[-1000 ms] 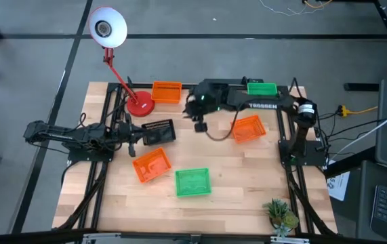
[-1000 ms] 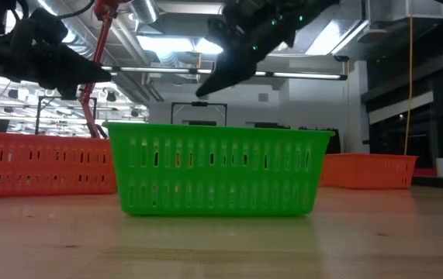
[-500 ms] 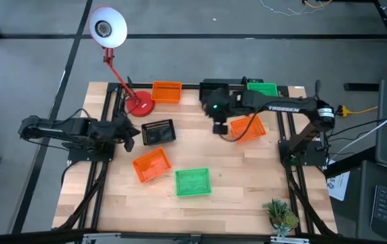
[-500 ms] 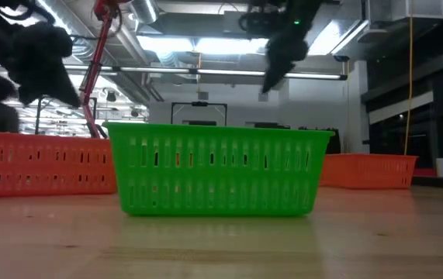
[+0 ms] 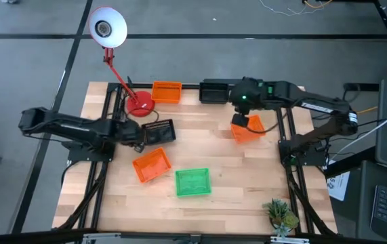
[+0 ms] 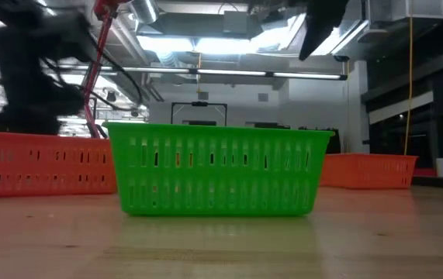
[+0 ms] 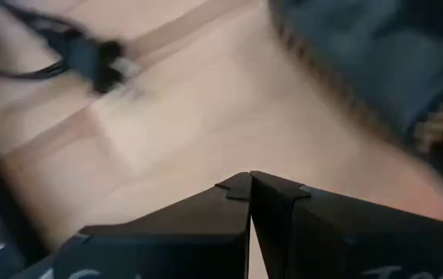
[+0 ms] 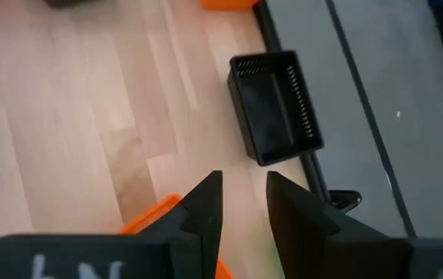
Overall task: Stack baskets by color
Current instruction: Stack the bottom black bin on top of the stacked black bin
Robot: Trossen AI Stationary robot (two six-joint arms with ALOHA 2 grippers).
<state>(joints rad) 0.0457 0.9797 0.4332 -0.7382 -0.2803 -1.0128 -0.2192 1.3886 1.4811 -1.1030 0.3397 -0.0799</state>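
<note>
The left tool [image 7: 250, 186] is clenched with nothing in it, its two dark fingers pressed flat together, and it hangs low over the pale wooden surface [image 5: 240, 176] just beside a black basket [image 5: 158, 131] on the left half. The right tool [image 8: 243, 194] is above the far right part of the surface, its fingers parted by a narrow gap; an orange basket [image 5: 247, 128] rests on the surface well below it, with one orange corner showing right at the fingertips in the right wrist view, but the fingers do not pinch its rim.

The baskets are small, shallow rectangular trays of plastic with slotted sides. Another black basket [image 8: 276, 106] sits at the far edge of the surface, its dark walls pierced with rows of slots. A second orange basket [image 5: 167, 91] lies at the far edge next to the round red base of a desk lamp [image 5: 139, 104], whose thin red stem rises to a white dome shade. A third orange basket [image 5: 152, 165] rests at an angle in the near middle, with a green basket [image 5: 192, 181] just beside it; in the low view that green one [image 6: 217, 170] stands upright, its walls ribbed with vertical slits. The wood of the surface shows long plank joints. A small potted plant [image 5: 280, 212] stands at the near right corner.
</note>
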